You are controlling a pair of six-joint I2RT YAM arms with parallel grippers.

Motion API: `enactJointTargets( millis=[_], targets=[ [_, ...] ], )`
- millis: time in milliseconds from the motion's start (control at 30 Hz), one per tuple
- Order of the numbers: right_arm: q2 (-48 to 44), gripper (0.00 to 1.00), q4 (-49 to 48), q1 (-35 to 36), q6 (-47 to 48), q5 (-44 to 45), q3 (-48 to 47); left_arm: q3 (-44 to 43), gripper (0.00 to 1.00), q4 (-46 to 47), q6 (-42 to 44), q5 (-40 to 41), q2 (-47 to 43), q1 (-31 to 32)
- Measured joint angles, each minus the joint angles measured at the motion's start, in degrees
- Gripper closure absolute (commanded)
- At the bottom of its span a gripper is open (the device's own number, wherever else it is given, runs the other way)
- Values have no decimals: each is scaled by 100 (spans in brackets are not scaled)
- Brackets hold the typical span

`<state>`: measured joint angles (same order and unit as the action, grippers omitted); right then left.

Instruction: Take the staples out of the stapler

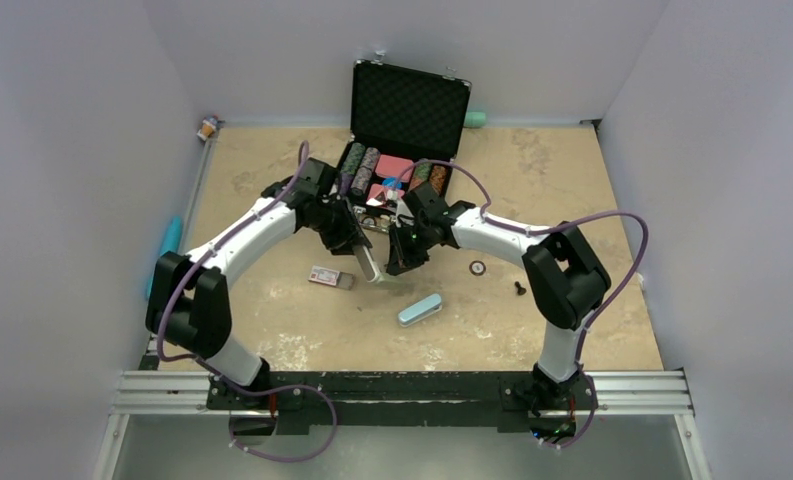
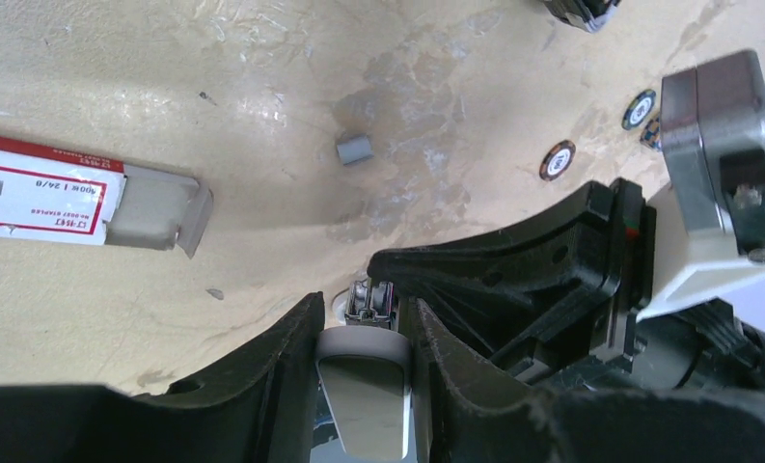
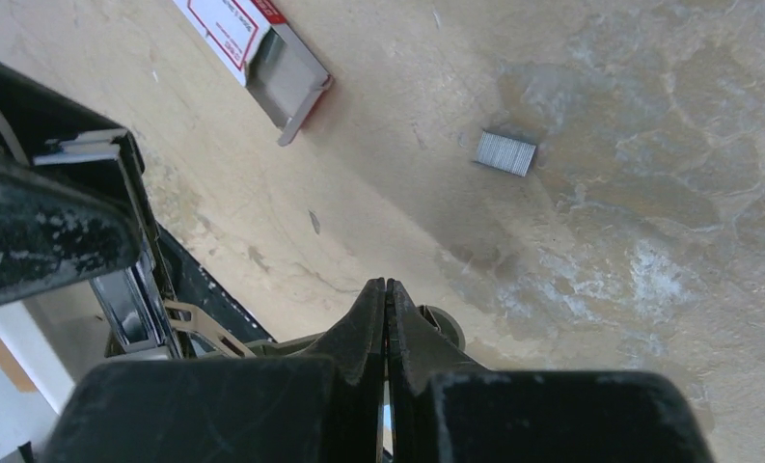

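My left gripper is shut on the stapler, a white-grey body held off the table, with its metal magazine end poking past the fingertips. In the top view the stapler hangs between both grippers. My right gripper is shut, its fingertips pressed together right beside the stapler's end; an olive-grey stapler part lies just behind them. I cannot tell whether anything thin is pinched there. A short silvery strip of staples lies loose on the table, and it also shows in the left wrist view.
A red-and-white staple box with its tray pulled out lies left of the grippers. An open black poker-chip case stands behind them. A light blue tin, a loose chip and a small dark piece lie to the right.
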<state>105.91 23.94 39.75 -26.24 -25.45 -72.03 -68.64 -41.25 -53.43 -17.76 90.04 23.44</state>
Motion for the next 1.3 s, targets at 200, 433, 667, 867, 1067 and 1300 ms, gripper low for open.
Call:
enactJointTargets(
  millis=[200, 433, 667, 867, 1067, 1300],
  targets=[
    [-2, 100, 0, 0, 39, -22, 92, -39, 100, -13, 2, 63, 201, 0],
    [-2, 100, 2, -2, 42, -68, 90, -48, 100, -33, 4, 177, 339, 0],
    [-33, 100, 4, -2, 39, -107, 90, -46, 100, -26, -2, 168, 302, 0],
    [-221, 96, 31, 0, 42, -116, 90, -33, 100, -7, -7, 144, 127, 0],
    [-603, 1, 476, -55, 278, 87, -72, 254, 100, 50, 7, -22, -352, 0],
    [-1342, 1, 1038, -533, 409, 136, -673, 468, 100, 164, 66, -223, -1316, -7]
  ],
)
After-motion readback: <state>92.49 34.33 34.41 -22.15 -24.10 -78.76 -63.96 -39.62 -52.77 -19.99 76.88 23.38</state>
